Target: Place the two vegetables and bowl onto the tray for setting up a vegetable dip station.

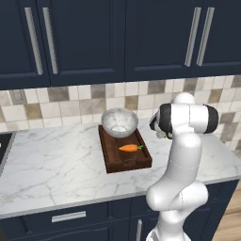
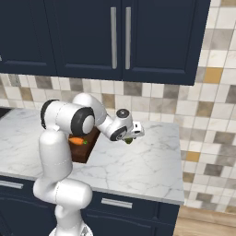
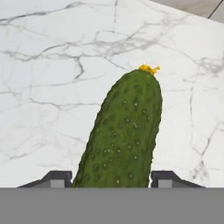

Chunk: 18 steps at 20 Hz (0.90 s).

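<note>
White marble counter [image 1: 56, 164] with grey veining, below a tiled backsplash. A dark wooden tray [image 1: 123, 151] lies directly on it, near the back. To the tray's right, a green cucumber [image 3: 122, 135] is held above the bare marble.

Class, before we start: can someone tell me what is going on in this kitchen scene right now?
A white robot arm is loading a wooden tray on a marble counter. The bowl sits on the tray's far end and the carrot lies on the tray in front of it. The gripper holds the cucumber above the counter to the tray's right, one fingertip on either side of it.
</note>
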{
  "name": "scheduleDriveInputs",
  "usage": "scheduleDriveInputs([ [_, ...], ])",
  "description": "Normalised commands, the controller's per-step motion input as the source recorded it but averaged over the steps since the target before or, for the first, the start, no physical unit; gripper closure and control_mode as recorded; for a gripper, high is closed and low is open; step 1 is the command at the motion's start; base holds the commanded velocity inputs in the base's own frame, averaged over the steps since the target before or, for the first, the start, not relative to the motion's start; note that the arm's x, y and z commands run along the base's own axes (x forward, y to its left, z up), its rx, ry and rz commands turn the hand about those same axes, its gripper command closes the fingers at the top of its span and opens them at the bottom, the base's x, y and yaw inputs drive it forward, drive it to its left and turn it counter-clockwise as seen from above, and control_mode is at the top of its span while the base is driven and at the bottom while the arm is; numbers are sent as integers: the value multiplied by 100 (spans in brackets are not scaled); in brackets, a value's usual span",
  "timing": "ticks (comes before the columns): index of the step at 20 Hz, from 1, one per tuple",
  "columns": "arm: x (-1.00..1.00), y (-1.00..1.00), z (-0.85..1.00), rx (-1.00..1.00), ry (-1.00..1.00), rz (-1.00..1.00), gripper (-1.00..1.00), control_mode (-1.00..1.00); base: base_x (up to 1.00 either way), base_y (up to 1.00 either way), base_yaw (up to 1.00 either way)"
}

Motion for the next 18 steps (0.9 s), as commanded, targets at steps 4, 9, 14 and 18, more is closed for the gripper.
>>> scheduleDriveInputs([
  [4, -19, 0, 19, 7, 12, 0, 100, -100, 0, 0, 0],
  [9, -36, 0, 31, 12, 11, -1, 100, -100, 0, 0, 0],
  [14, -42, 3, 30, 6, 2, 0, 100, -100, 0, 0, 0],
  [18, -44, 12, 22, 1, 0, -5, 100, -100, 0, 0, 0],
])
